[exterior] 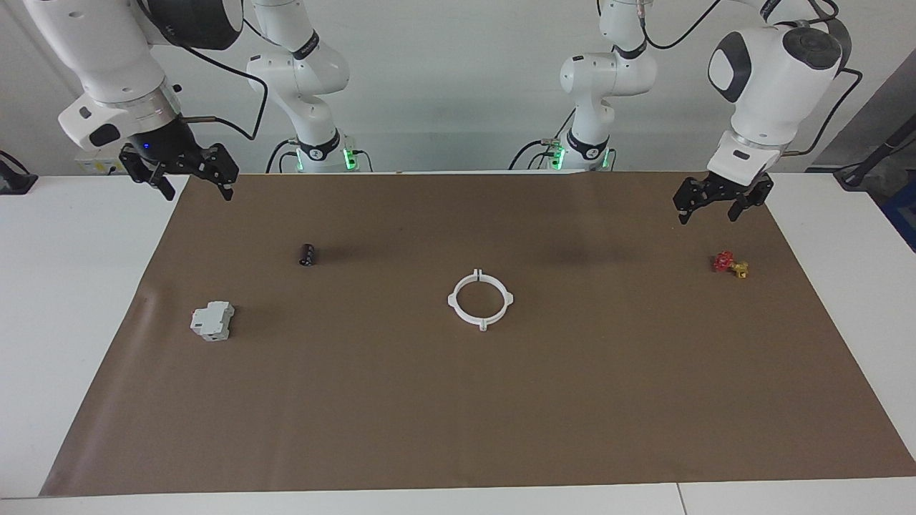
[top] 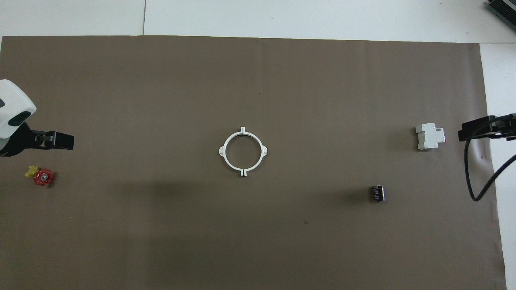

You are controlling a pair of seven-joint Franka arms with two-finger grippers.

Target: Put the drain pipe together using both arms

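The drain pipe point(exterior: 453, 300) point(top: 222, 151) lies flat in the middle of the brown mat as one closed white ring, its two half arcs joined and small tabs pointing outward. Nothing touches it. My left gripper point(exterior: 707, 213) point(top: 60, 141) hangs open and empty over the mat at the left arm's end of the table, close to a red valve. My right gripper point(exterior: 199, 192) point(top: 467, 133) hangs open and empty over the mat's edge at the right arm's end.
A red and yellow valve point(exterior: 728, 263) point(top: 40, 176) sits at the left arm's end. A black cylinder point(exterior: 306, 254) point(top: 377, 193) and a grey-white boxy block point(exterior: 212, 320) point(top: 429, 136) lie toward the right arm's end. The brown mat point(exterior: 458, 415) covers most of the white table.
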